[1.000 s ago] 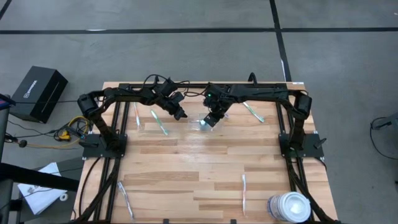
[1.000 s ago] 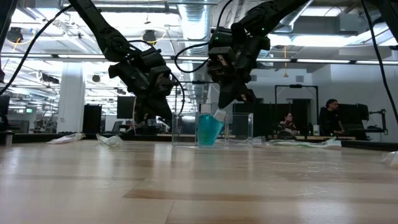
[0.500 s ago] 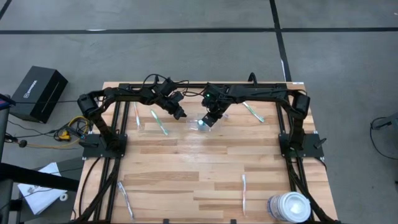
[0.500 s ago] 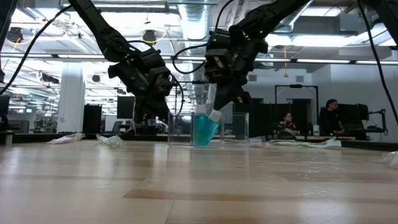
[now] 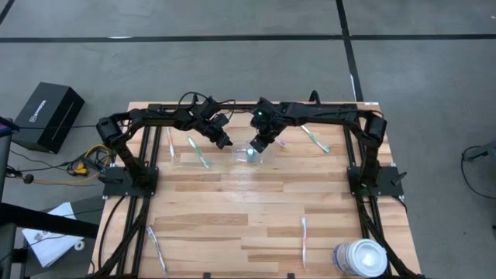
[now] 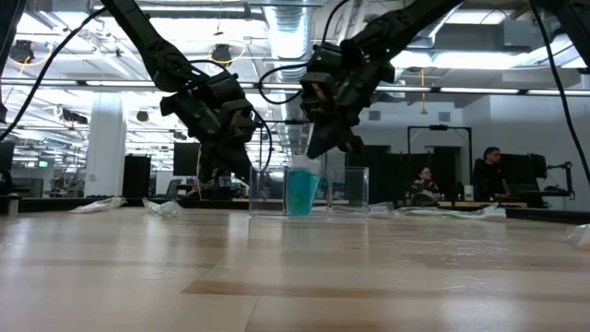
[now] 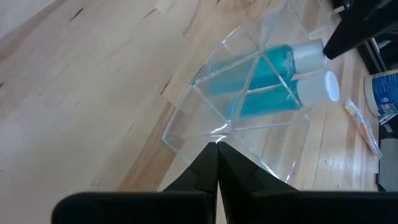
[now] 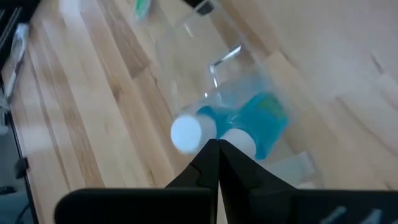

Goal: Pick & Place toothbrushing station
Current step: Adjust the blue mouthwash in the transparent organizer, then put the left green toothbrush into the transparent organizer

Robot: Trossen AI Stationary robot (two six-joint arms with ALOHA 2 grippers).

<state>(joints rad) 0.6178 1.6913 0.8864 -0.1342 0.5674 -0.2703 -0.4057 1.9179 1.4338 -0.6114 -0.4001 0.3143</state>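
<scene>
Right gripper [image 5: 259, 145] clenched tight, fingers pressed together, nothing visibly pinched between them, hanging right over the small clear plastic container [image 6: 309, 191] and its open top. Fingertips just above the white caps of the two blue-teal mouthwash bottles [image 7: 267, 81]; contact with a cap impossible to tell for sure. Both bottles sitting inside the container, side by side, caps pointing up and leaning a bit.

Left gripper [image 5: 225, 142] also clenched, empty, just beside the container on its left side, tips close to the clear wall in its own wrist view.

Container near the back edge of the wooden table [image 5: 232, 201], roughly in the middle between the two arms.

A green toothbrush [image 5: 199, 153] lying left of the container, beyond the left gripper. Another toothbrush [image 5: 315, 139] right of the container, near the back edge. Two more well apart from the container at the front: one front-left [image 5: 156, 249], one front-right [image 5: 304, 239]. Large white round tub [image 5: 360, 257] at the front-right corner, far from the container.
</scene>
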